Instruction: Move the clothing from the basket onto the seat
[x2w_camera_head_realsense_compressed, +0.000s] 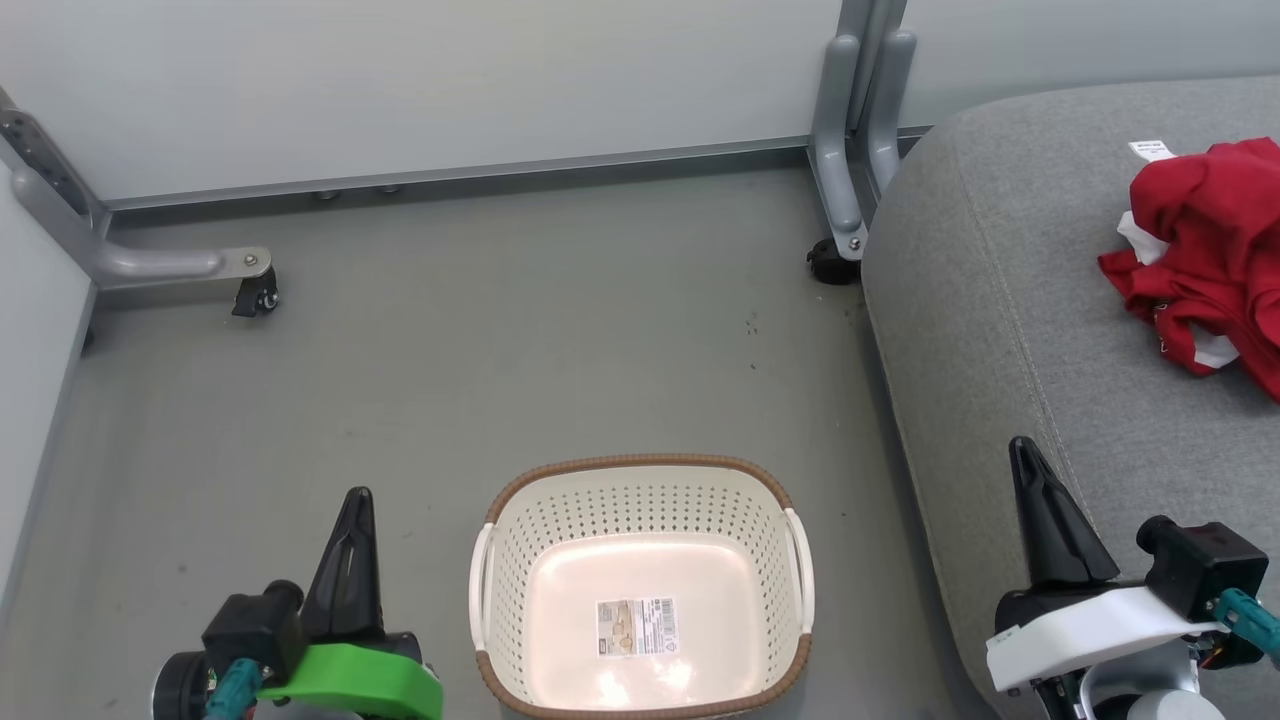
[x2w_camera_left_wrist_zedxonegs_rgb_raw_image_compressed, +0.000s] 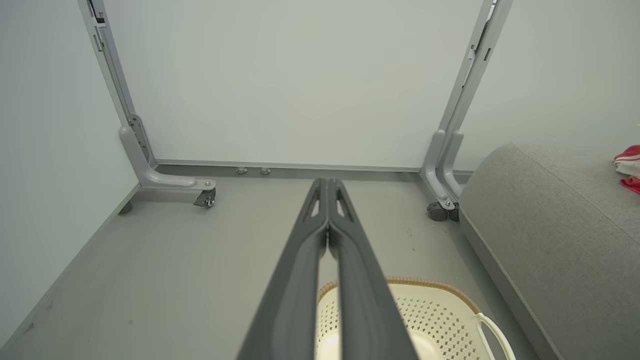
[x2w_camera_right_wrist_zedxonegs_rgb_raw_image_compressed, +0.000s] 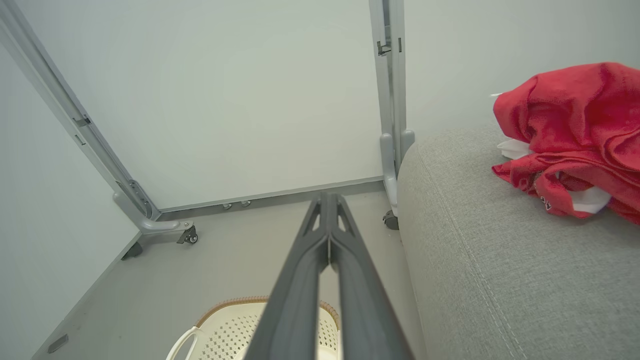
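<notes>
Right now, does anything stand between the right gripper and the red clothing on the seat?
Nothing visible does. Bare grey seat lies between the shut right gripper and the clothing, which already rests on it. The basket holds just its label sticker.

A plain grey floor (x2w_camera_head_realsense_compressed: 500, 350) is bounded by pale partition panels (x2w_camera_head_realsense_compressed: 450, 80) at the back and left. A grey metal rail (x2w_camera_head_realsense_compressed: 560, 166) is run along the back panel's foot. A left frame leg (x2w_camera_head_realsense_compressed: 160, 262) is carried on a dark caster (x2w_camera_head_realsense_compressed: 256, 297). A right frame leg (x2w_camera_head_realsense_compressed: 840, 150) is carried on another caster (x2w_camera_head_realsense_compressed: 828, 264). Dark specks (x2w_camera_head_realsense_compressed: 752, 325) are scattered nearby.
</notes>
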